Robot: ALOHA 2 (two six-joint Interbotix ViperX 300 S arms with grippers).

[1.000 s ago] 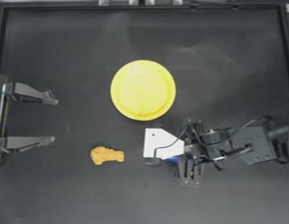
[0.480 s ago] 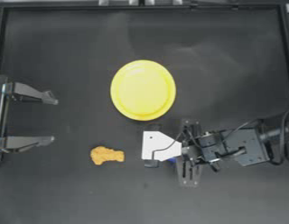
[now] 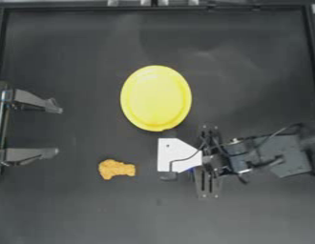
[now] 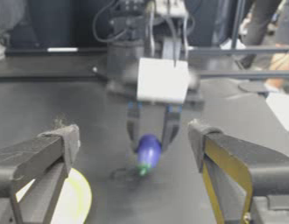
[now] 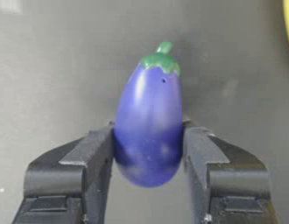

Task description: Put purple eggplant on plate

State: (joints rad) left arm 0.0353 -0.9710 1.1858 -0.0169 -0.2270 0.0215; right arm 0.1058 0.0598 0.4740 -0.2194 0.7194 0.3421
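Though my right gripper (image 5: 148, 151) is pinching the purple eggplant (image 5: 149, 124) just beside the plate (image 3: 155, 97), nothing lies on it yet (left gripper (image 3: 32, 128) spread, parked well apart).

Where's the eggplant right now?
The purple eggplant is clamped in the right gripper, hidden under it in the top view, just below the plate and right of the orange nugget.

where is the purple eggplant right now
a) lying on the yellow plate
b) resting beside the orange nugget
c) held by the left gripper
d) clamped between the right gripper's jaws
d: the right wrist view shows the right gripper with both jaws pressed against the purple eggplant, stem pointing away from the wrist.
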